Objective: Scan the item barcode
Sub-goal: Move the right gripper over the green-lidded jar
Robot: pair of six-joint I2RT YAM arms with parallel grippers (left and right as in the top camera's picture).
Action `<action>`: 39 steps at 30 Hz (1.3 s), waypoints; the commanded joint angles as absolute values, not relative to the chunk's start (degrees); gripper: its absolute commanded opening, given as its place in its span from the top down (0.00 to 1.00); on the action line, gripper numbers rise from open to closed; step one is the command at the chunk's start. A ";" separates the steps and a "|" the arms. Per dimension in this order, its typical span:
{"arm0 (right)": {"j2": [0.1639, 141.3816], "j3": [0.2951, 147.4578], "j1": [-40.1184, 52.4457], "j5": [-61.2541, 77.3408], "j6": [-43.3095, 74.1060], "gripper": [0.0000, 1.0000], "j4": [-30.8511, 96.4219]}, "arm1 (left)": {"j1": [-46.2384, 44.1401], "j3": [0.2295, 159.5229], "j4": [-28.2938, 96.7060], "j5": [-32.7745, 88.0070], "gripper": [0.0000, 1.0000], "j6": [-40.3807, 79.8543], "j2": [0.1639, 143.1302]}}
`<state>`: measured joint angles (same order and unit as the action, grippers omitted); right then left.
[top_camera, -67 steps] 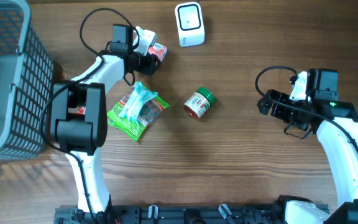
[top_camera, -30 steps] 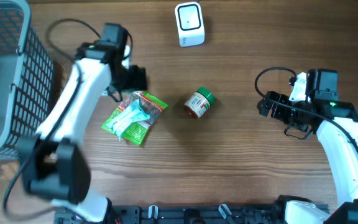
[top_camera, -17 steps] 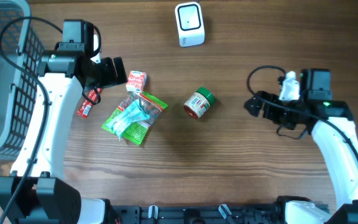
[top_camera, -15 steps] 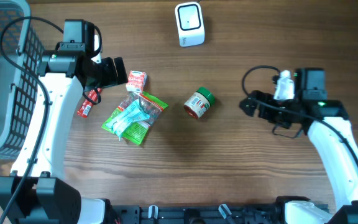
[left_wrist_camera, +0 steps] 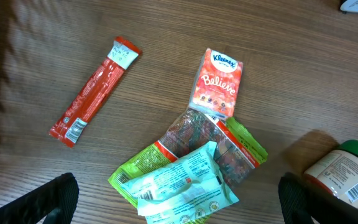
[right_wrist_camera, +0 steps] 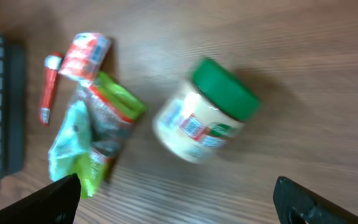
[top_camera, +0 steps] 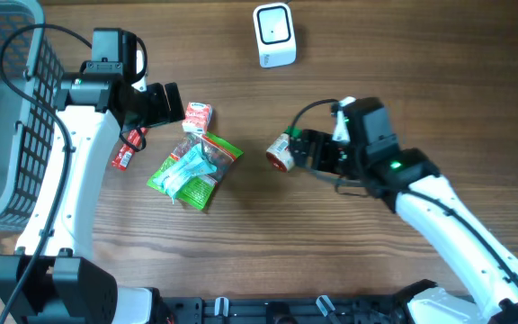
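**Right gripper open beside the jar**

Overhead: the right gripper (top_camera: 300, 151) stands wide open and empty, just right of the green-lidded jar (top_camera: 281, 155) (which lies on its side). The left gripper (top_camera: 167, 103), equally wide and empty, hangs well left of the jar.

Left wrist: a Kleenex pack (left_wrist_camera: 217, 83) lies up-left of the jar.

Right wrist: the jar lies ahead of the open jaws, untouched.

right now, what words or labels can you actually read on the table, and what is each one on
"Kleenex": top of the tissue pack
"Believe": just below, on the same pack
red stick packet: print too small to read
green pouch: print too small to read
jar: a barcode shows on the label, words too small to read
scanner: no readable text
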<state>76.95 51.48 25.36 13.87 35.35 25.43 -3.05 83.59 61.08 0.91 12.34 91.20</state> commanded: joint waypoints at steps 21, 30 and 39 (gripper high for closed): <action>102.13 95.68 28.12 5.87 43.68 0.07 65.39 | -3.09 83.59 61.12 0.56 0.00 12.49 91.24; 111.74 95.61 28.34 7.46 50.19 0.03 63.13 | -3.09 83.59 61.12 0.56 0.00 12.47 91.24; 116.81 94.56 28.56 7.55 56.01 0.01 57.91 | -3.09 83.59 61.12 0.56 0.00 12.49 91.24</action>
<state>115.07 95.02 28.10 7.07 51.70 58.43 -3.05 83.59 61.25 0.91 12.34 91.20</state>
